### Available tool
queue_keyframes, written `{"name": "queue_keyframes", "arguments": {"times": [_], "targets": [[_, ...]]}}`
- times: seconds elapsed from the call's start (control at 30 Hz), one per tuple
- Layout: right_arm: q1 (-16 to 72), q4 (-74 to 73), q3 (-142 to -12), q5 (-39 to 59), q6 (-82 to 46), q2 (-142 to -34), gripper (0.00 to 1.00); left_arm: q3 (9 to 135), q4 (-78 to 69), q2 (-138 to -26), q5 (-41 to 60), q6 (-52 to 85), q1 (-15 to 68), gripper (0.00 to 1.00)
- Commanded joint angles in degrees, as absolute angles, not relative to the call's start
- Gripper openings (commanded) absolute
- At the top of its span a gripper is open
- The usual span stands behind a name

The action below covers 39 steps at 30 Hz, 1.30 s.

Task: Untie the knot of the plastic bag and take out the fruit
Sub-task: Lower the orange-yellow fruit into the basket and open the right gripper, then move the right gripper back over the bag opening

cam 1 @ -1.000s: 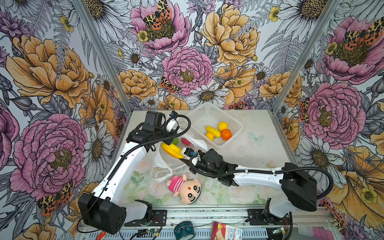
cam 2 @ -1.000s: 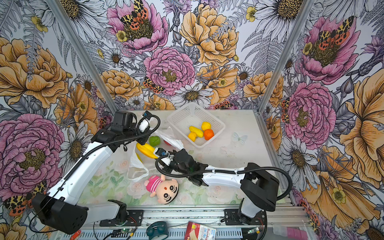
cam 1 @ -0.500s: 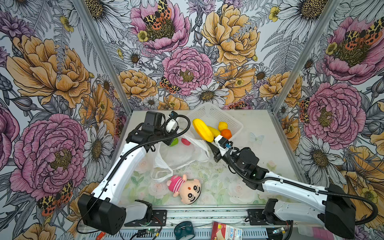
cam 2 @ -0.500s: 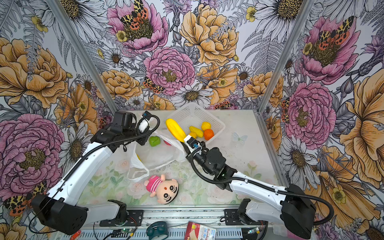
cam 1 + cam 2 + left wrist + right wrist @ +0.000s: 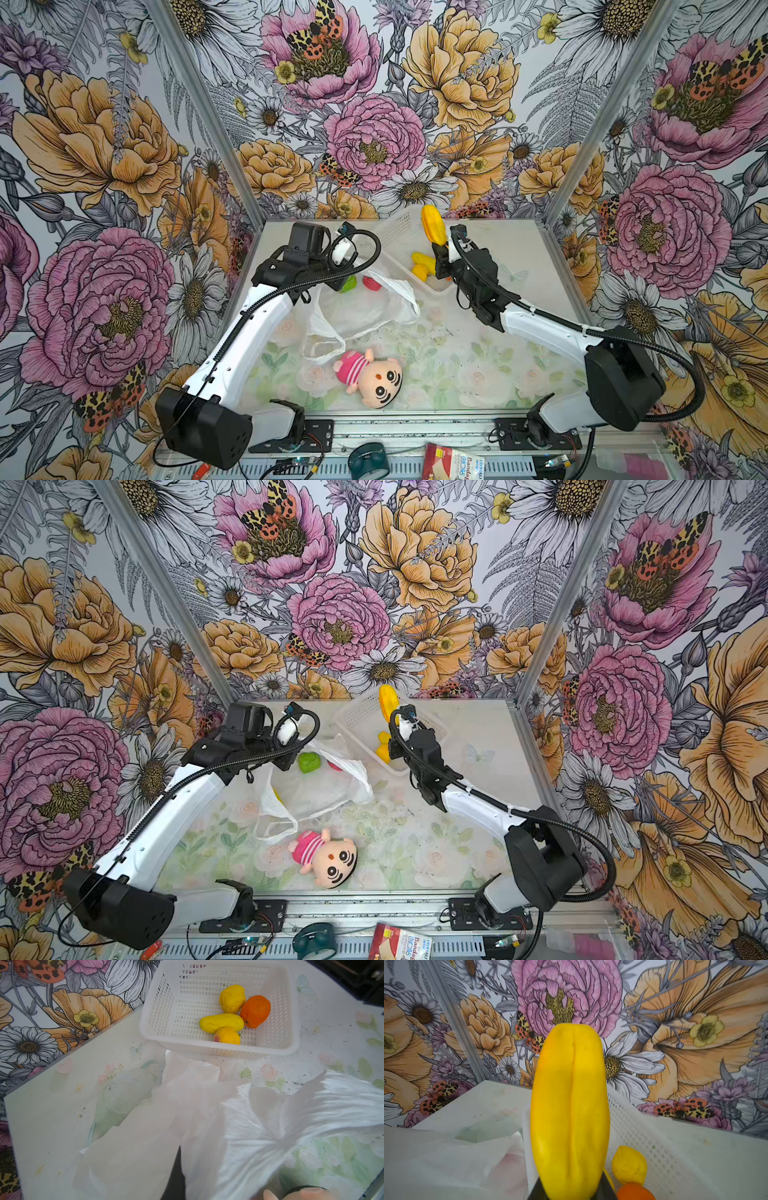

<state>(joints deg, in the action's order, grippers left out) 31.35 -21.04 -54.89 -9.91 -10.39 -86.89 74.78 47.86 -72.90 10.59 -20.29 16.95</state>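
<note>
right fingers clamp yellow fruit | at basket | plastic bag open

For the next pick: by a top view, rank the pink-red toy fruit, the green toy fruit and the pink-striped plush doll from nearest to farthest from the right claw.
1. Pink-red toy fruit, leftward of the right claw.
2. Green toy fruit, just beyond it, farther left.
3. Pink-striped plush doll, near the table's front.

Left tool pinched shut — right tool upturned, gripping.
</note>
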Motion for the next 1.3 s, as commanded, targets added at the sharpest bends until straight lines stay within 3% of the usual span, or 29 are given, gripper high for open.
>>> {"name": "queue_keyframes", "arguments": {"times": [0.0,0.23,0.63,0.7,0.83,0.9,1.0,1.27], "targets": [[29.4,-4.8,-65.6,-10.4,-16.0,-95.1,0.03,75.1,48.0,-72.7,11.0,-20.4,16.3,0.00],[27.0,11.1,-82.1,-5.9,-17.1,-110.6,0.03,75.1,48.1,-72.8,11.1,-20.3,16.2,0.00],[23.6,20.4,-94.6,2.1,-18.6,-124.1,0.09,75.1,48.0,-72.8,11.3,-20.4,16.1,0.00],[23.6,20.7,-95.1,2.1,-18.6,-124.5,0.15,75.1,48.0,-72.8,11.3,-20.4,16.1,0.00],[23.6,20.7,-94.6,2.3,-18.8,-123.9,0.53,75.1,48.1,-72.8,11.4,-20.4,16.1,0.00],[23.6,20.6,-93.9,2.0,-18.8,-122.9,0.64,75.1,48.0,-72.8,11.4,-20.4,16.1,0.00],[23.8,20.5,-92.3,0.6,-18.7,-120.5,0.68,75.1,48.1,-72.8,11.5,-20.4,16.1,0.00],[28.5,14.1,-79.7,-8.0,-16.2,-102.5,0.64,75.1,48.1,-72.8,11.6,-20.3,15.9,0.00]]}}
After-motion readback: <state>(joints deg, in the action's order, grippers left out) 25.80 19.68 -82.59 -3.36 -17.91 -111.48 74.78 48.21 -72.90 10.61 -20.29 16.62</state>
